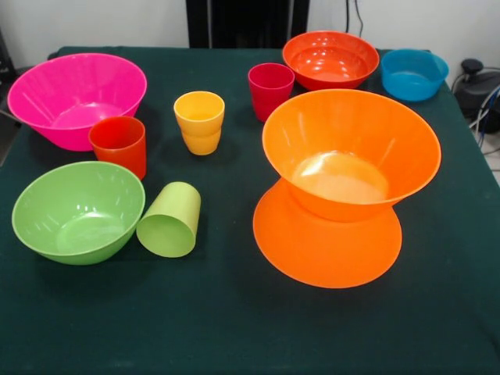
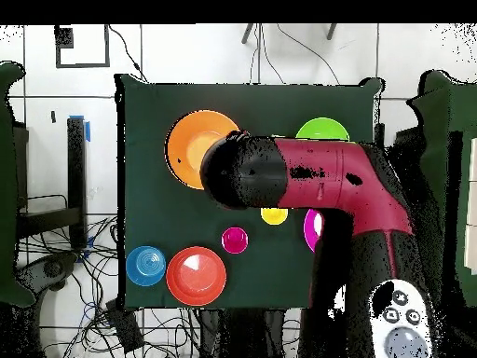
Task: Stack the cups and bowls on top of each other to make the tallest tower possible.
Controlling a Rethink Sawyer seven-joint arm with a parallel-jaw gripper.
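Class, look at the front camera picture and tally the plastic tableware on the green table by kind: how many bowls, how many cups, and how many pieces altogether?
Glossy plastic bowls: 6 (pink, lime green, red-orange, blue, and two large orange ones, upright on upturned)
Smooth plastic cups: 4 (red-orange, yellow-orange, magenta-red, lime green on its side)
Total: 10

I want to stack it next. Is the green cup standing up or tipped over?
Tipped over. The green cup lies on its side beside the green bowl, its open mouth facing the front camera.
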